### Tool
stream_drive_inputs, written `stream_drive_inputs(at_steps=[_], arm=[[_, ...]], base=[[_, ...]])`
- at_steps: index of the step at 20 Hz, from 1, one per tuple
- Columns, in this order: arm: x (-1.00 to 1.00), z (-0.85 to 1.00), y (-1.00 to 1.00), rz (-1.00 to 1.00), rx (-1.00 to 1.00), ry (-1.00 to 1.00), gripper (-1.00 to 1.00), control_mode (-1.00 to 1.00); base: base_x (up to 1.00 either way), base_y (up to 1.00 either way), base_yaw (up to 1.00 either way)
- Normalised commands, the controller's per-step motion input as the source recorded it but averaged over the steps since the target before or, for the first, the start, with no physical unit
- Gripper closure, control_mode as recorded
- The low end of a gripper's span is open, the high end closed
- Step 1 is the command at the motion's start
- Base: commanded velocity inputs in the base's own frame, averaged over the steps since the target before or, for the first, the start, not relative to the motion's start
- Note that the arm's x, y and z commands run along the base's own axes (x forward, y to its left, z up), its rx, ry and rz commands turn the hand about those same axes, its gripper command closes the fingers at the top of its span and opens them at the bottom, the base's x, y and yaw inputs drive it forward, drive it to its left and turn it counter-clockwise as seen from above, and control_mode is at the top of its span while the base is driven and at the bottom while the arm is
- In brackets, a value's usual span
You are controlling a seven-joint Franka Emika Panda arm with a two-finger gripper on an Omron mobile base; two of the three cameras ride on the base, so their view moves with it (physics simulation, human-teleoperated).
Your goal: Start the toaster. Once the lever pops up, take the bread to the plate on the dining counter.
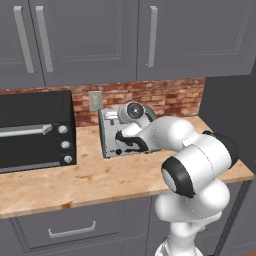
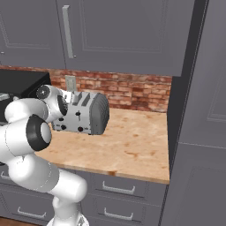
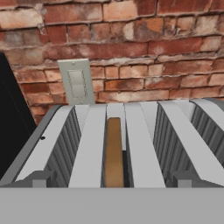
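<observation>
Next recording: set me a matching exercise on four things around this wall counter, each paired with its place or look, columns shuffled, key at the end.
Things:
1. toaster
2. bread
3. toaster oven
4. wall switch plate

Places or looks:
A. black box with three round knobs, at the left end of the wood counter
B. pale panel fixed to the brick wall behind the toaster
C. brown slice standing on edge down in a slot
D. silver-grey, ribbed sides, two black levers on its front

Pairs: 1-D, 2-C, 3-A, 4-B
</observation>
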Motion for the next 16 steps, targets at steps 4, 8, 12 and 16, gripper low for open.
stream_drive_inputs(at_steps=[4, 8, 12, 16], arm=[[0.0, 0.0, 0.0, 0.0, 0.0, 0.0, -1.0, -1.0], [0.0, 0.0, 0.0, 0.0, 0.0, 0.0, -1.0, -1.0], [0.0, 0.0, 0.0, 0.0, 0.0, 0.0, -1.0, -1.0], [0.0, 0.0, 0.0, 0.0, 0.0, 0.0, -1.0, -1.0]], base=[[0.0, 0.0, 0.0], [0.0, 0.0, 0.0], [0.0, 0.0, 0.0], [0.0, 0.0, 0.0]])
